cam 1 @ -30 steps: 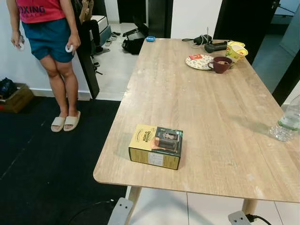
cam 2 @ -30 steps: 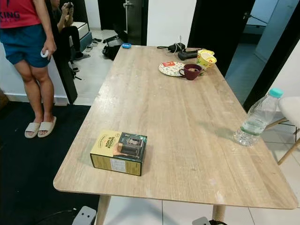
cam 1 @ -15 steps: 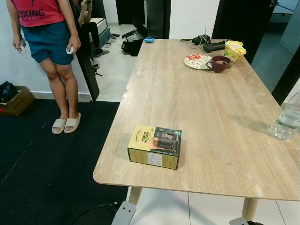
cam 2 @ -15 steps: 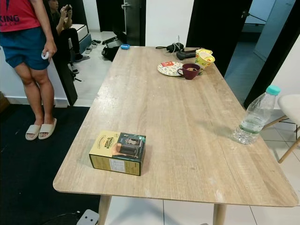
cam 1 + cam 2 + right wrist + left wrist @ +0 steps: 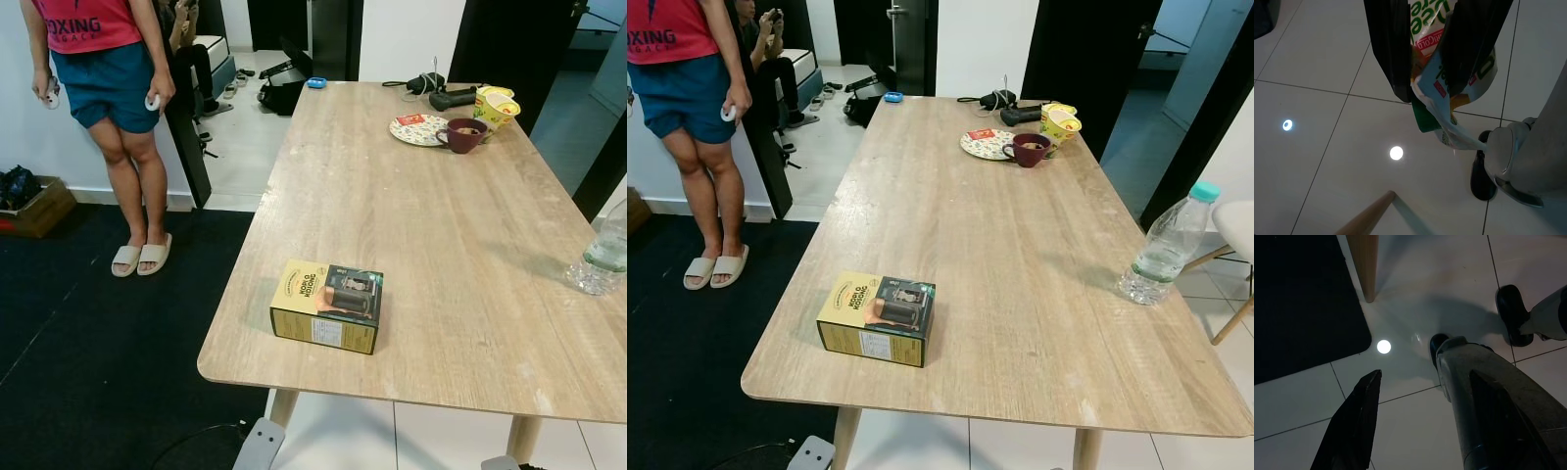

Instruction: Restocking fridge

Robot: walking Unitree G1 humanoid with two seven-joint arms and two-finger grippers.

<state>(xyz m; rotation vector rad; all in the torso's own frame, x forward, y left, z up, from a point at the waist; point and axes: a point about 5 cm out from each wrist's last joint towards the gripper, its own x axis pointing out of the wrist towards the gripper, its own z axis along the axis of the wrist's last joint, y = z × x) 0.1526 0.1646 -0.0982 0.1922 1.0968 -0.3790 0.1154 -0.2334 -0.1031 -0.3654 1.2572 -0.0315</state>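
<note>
Head views: a long wooden table (image 5: 1019,255) stands ahead, with a yellow and dark box (image 5: 877,319) lying flat near its near left corner. At the far end sit a patterned plate (image 5: 986,145), a maroon mug (image 5: 1030,150) touching it, and a yellow cup (image 5: 1060,124) just beyond; a dark device with a cable (image 5: 1011,110) lies behind them, and a small blue object (image 5: 892,97) rests at the far left edge. A clear water bottle (image 5: 1169,250) with a teal cap stands upright near the table's right edge. Left of the table, on a black mat (image 5: 88,362), a person (image 5: 103,88) in a red top, blue shorts and pale slippers stands holding a small white item in each hand; a second person (image 5: 764,49) sits behind. Right wrist view: the right gripper (image 5: 1430,93) hangs below table height over white floor tiles (image 5: 1327,98), its two black fingers (image 5: 1388,44) clamped on a printed pouch (image 5: 1449,93) in white, green and orange, which dangles beneath them; a robot foot (image 5: 1484,171) and a wooden table leg (image 5: 1369,218) are visible beside it. Left wrist view: the left gripper (image 5: 1420,421) hangs idle above the tiles by the mat edge, fingers spread apart and empty.
</note>
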